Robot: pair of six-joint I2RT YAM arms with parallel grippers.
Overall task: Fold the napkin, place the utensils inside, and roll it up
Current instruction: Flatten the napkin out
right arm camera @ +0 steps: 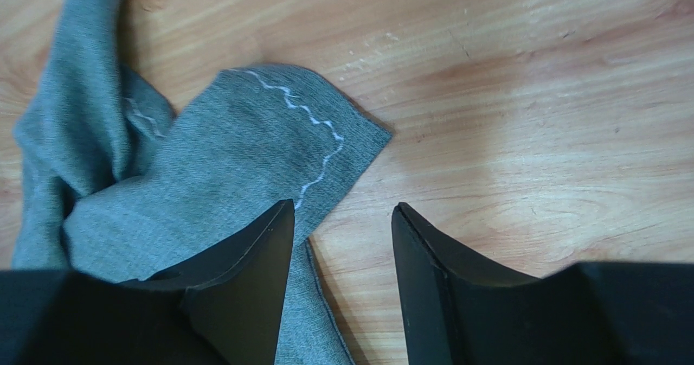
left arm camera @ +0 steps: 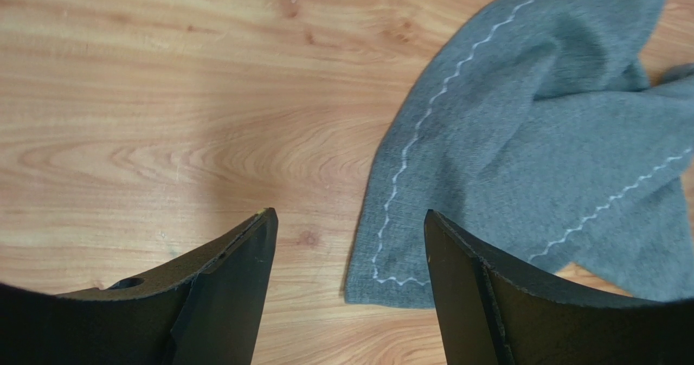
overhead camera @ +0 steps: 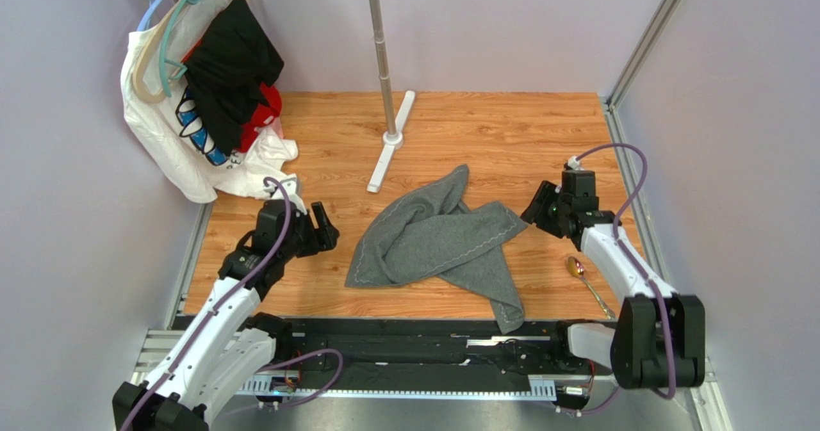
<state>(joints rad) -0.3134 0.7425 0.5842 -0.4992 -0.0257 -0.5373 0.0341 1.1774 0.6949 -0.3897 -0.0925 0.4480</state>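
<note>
Lying on surface (overhead camera: 481,133), middle: napkin (overhead camera: 433,239), crumpled.
Left gripper (overhead camera: 325,231): jaws wide, empty, left of napkin.
Right gripper (overhead camera: 532,210): jaws wide, empty, at napkin's right corner.
Spoon (overhead camera: 576,267): near right, apart from napkin.

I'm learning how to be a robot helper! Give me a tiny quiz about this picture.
1. True or false: the napkin is folded flat.
2. Where is the spoon? A on the napkin; B right of the napkin; C in a gripper.
3. Fill in: the left gripper and right gripper are both ____ and hold nothing.

Key: 1 false, it is crumpled; 2 B; 3 open.
</note>
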